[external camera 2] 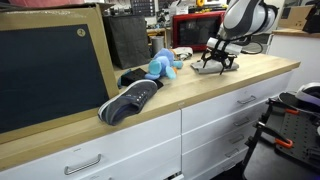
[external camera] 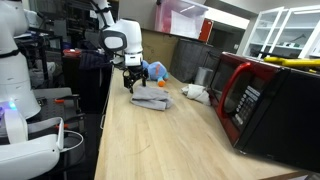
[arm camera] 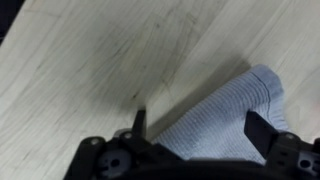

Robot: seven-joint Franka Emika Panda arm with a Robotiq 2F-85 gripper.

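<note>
A grey knit cloth (arm camera: pixel 225 110) lies on the wooden countertop (arm camera: pixel 90 70). In the wrist view its rounded end sits ahead of my right finger. My gripper (arm camera: pixel 200 127) is open and straddles the cloth from just above it; I cannot tell if the fingertips touch it. In both exterior views the gripper (external camera: pixel 133 86) (external camera 2: pixel 215 64) points down over the cloth (external camera: pixel 152 101) near the far end of the counter. A blue plush toy (external camera: pixel 155 70) (external camera 2: pixel 160 66) lies just beyond the cloth.
A red and black microwave (external camera: pixel 255 100) stands along one side of the counter. A white crumpled object (external camera: pixel 195 92) lies near it. A dark grey shoe (external camera 2: pixel 130 100) lies at the counter's edge, beside a large black panel (external camera 2: pixel 50 70).
</note>
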